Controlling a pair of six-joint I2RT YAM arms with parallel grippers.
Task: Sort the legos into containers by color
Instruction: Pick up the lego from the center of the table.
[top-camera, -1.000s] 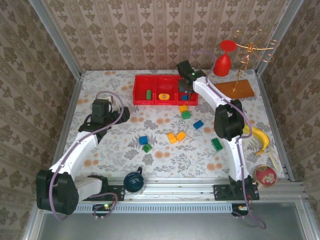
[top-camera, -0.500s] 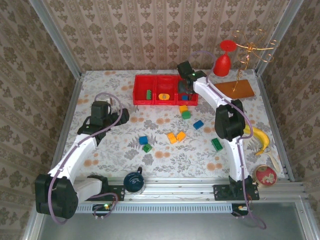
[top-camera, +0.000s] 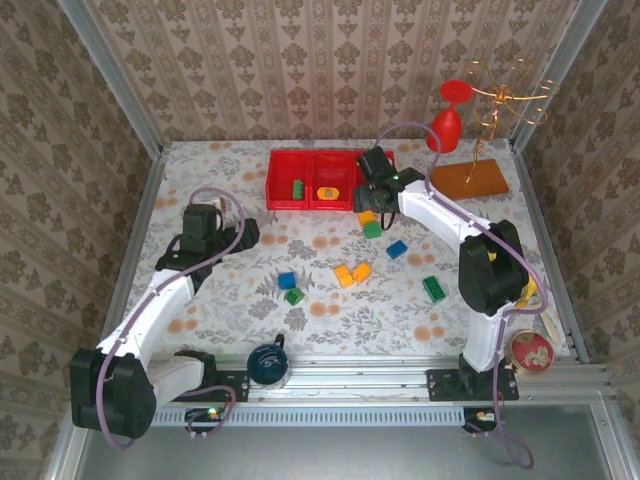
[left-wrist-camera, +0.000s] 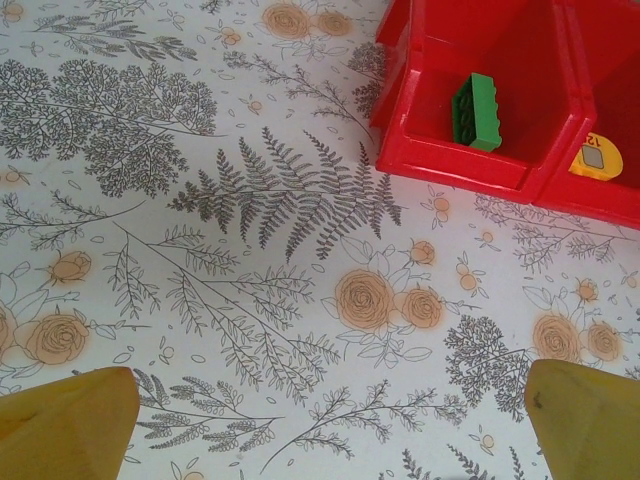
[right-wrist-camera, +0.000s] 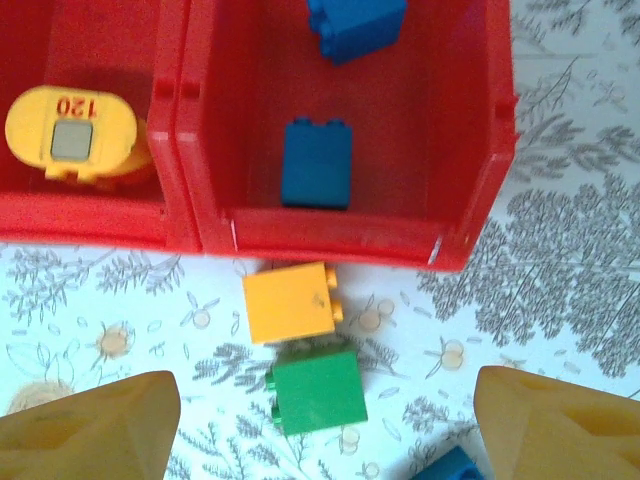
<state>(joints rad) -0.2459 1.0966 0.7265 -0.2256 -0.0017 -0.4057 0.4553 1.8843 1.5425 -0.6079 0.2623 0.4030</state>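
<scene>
Patterned wallpaper (top-camera: 300, 70) closes in a floral counter (top-camera: 220, 300), and the left arm (top-camera: 160, 300) and right arm (top-camera: 445, 215) reach out from its near edge. Toward the far side sits the red tray (top-camera: 290, 207), three compartments in a row. The left hand (left-wrist-camera: 325, 420) hovers over bare counter just in front of the tray's left compartment, its fingers (left-wrist-camera: 70, 425) spread wide and holding nothing. The right hand (right-wrist-camera: 320, 380) hangs above the counter at the tray's near wall, by the right compartment, jaws well apart with nothing gripped. In the tray, a green lego (left-wrist-camera: 477, 112) leans in the left compartment, a rounded yellow piece (right-wrist-camera: 70, 135) marked 120 lies in the middle one, and two blue legos (right-wrist-camera: 316, 163) lie in the right one. Loose on the counter, a yellow lego (right-wrist-camera: 290, 302) lies just in front of the right compartment with a second green lego (right-wrist-camera: 318, 392) just beside it. Nearer the arms lie a lone blue lego (top-camera: 397, 249), two yellow legos (top-camera: 343, 276) touching, another blue lego (top-camera: 287, 281) with a green neighbour (top-camera: 294, 296), and a last green lego (top-camera: 434, 288) near the right arm.
</scene>
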